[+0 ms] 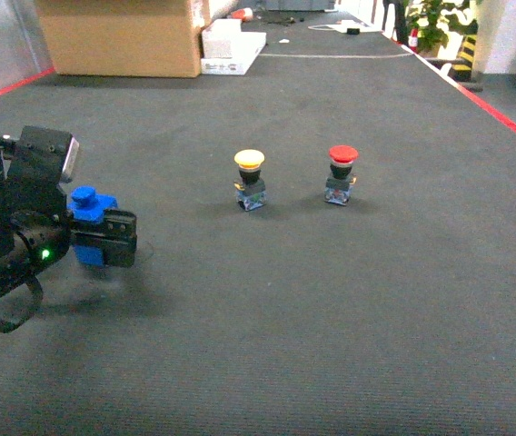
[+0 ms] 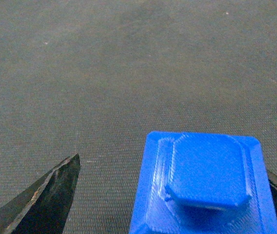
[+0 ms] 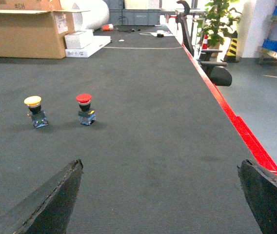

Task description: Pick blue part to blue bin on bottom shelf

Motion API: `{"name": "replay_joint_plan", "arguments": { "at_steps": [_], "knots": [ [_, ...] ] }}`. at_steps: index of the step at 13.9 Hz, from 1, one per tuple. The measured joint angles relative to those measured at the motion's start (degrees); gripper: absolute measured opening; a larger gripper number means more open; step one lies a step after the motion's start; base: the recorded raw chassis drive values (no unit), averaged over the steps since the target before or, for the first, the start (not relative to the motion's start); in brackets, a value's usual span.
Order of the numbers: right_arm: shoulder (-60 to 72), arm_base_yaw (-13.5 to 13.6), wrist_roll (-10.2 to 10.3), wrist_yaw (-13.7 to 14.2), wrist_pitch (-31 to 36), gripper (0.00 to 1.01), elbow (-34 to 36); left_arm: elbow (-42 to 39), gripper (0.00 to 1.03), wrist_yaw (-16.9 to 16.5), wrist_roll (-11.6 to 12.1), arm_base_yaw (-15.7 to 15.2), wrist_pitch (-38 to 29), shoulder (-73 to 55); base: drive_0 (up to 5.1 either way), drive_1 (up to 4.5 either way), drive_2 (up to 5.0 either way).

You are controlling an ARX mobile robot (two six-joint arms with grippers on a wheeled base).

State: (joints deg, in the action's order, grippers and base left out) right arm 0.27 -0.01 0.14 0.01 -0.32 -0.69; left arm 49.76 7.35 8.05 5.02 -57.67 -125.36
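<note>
Blue part [image 2: 204,187] between the open jaws of left end effector [image 1: 104,238], right end effector [image 3: 160,195] spread wide

You see a yellow-capped push-button [image 1: 250,179] beside a red-capped push-button [image 1: 341,173], both upright on grey carpet; cardboard box [image 1: 117,34] behind.

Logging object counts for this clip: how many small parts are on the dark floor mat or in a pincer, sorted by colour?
Blue: 1, the blue part between the open jaws of the left pincer
Yellow: 1, the yellow-capped push-button standing on the mat
Red: 1, the red-capped push-button standing beside it
Total: 3
The right pincer is open and holds nothing.
</note>
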Motion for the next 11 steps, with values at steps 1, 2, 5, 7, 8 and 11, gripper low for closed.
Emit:
{"name": "replay_joint_plan", "arguments": {
  "at_steps": [1, 2, 5, 7, 8, 11],
  "knots": [
    [0.0, 0.0, 0.0, 0.0, 0.0, 0.98, 0.0, 2.0, 0.98, -0.3, 0.2, -0.5, 0.7, -1.0, 0.0, 0.00, 0.0],
    [0.0, 0.0, 0.0, 0.0, 0.0, 0.98, 0.0, 2.9, 0.96, -0.6, 0.6, -0.9, 1.0, -1.3, 0.0, 0.00, 0.0],
    [0.0, 0.0, 0.0, 0.0, 0.0, 0.98, 0.0, 3.0, 0.78, -0.8, 0.8, -0.9, 1.3, -1.3, 0.0, 0.00, 0.0],
    [0.0, 0.0, 0.0, 0.0, 0.0, 0.98, 0.0, 3.0, 0.60, -0.8, 0.8, -0.9, 1.7, -1.3, 0.0, 0.00, 0.0],
    [0.0, 0.0, 0.0, 0.0, 0.0, 0.98, 0.0, 3.0, 0.49, -0.8, 0.7, -0.9, 1.6, -1.3, 0.0, 0.00, 0.0],
    [0.0, 0.0, 0.0, 0.0, 0.0, 0.98, 0.0, 1.1, 0.46, -0.5, 0.4, -0.8, -0.4, -0.8, 0.0, 0.00, 0.0]
  ]
}}
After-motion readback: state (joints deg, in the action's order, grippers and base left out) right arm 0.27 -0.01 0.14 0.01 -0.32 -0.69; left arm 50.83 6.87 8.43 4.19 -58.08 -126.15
